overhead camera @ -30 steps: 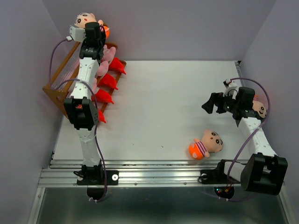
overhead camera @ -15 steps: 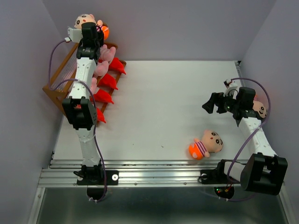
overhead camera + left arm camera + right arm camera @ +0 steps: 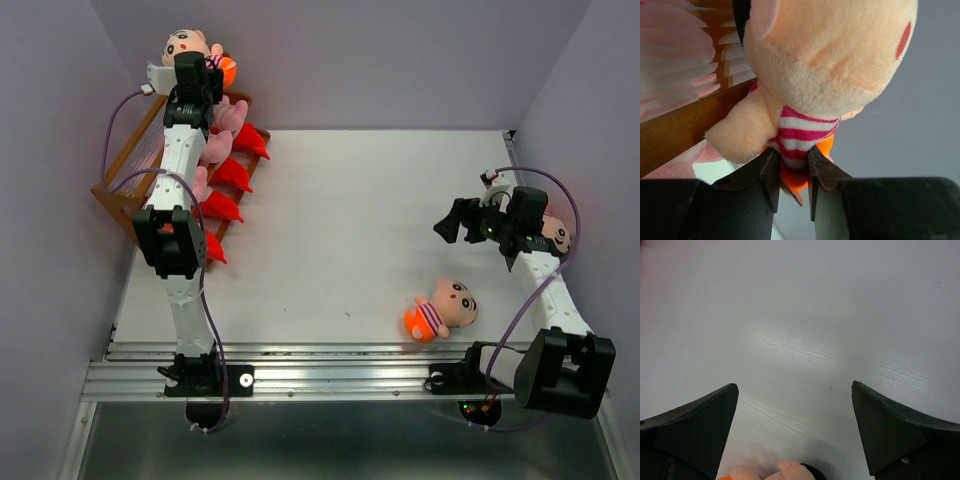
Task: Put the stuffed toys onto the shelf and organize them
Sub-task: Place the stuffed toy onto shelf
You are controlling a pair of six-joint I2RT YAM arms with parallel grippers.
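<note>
Top view: bright, even, diffuse light from above; I get only a faint soft shadow beside doll on table (image 3: 442, 308). White table (image 3: 350, 220) slightly washed out, no hard glare. Walls (image 3: 400, 60) splay outward toward edges, wide-lens distortion. Left wrist: held doll (image 3: 830, 65) too close, soft focus, plush smeared; shelf (image 3: 680, 127) blurred, slats streaky; left gripper (image 3: 792, 150) near-black, underexposed. Right wrist: broad pale sheen mid-frame on table, surface grain sharp; right gripper (image 3: 794, 385) dark silhouette.
</note>
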